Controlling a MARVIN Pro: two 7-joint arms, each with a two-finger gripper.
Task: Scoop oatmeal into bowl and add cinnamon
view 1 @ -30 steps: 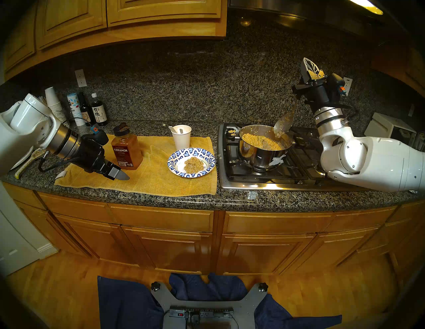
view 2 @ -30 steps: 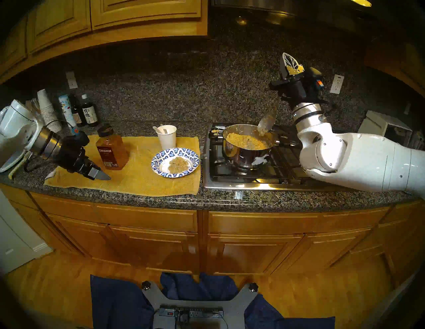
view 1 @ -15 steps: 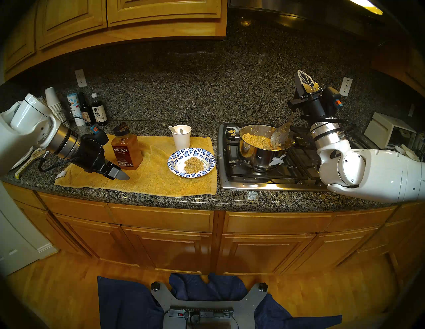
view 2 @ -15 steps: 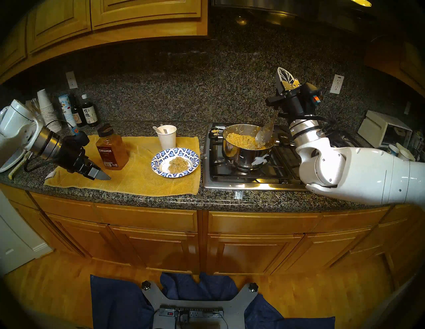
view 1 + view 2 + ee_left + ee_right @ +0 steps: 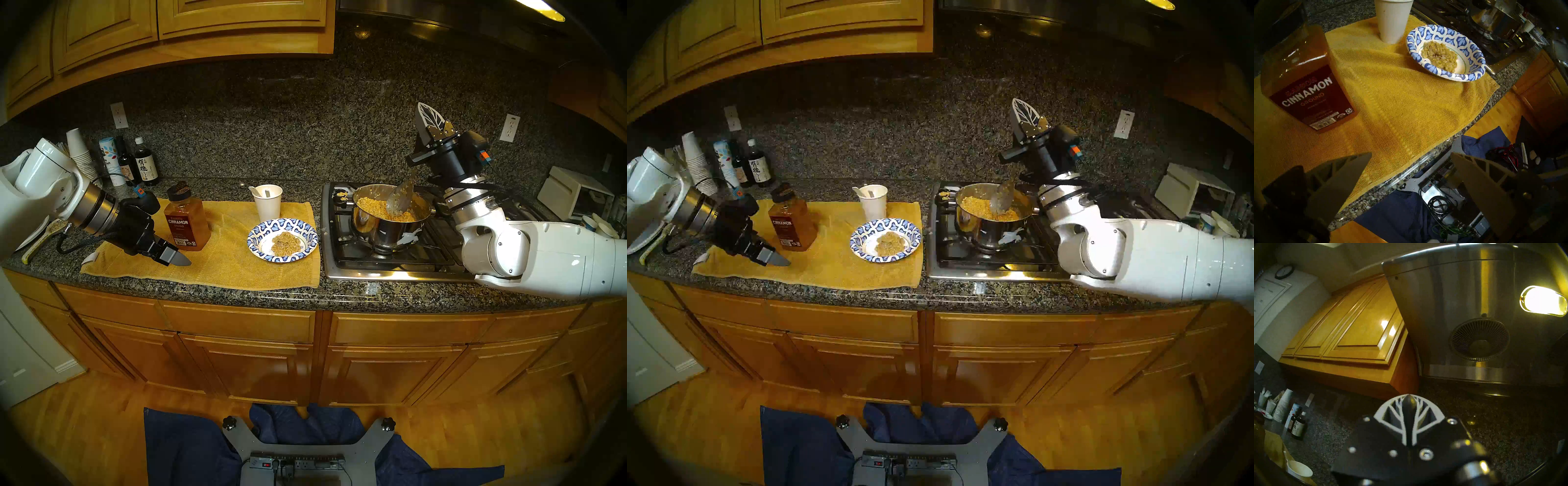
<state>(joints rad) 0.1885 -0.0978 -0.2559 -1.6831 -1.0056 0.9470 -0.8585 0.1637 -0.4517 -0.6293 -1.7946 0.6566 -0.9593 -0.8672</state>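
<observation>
Right gripper (image 5: 428, 117), shut, points up beside the stove; a spoon (image 5: 400, 199) below it dips into the pot's (image 5: 390, 230) oatmeal (image 5: 373, 207). Left gripper (image 5: 1411, 158) gapes empty just beside the cinnamon (image 5: 186, 222), bowl (image 5: 307, 237) farther right.

The left gripper (image 5: 1411, 162) hangs over the towel (image 5: 1407, 105) near the counter's front edge, jaws apart. The cinnamon (image 5: 1305, 81) stands just beyond them; the cup (image 5: 1392, 18) and the bowl (image 5: 1446, 50) holding oatmeal (image 5: 1440, 54) lie farther ahead. The right gripper (image 5: 428, 117) points up, jaws together, above the pot (image 5: 390, 220) on the stove (image 5: 356, 268), a spoon (image 5: 400, 198) hanging below it into the pot
</observation>
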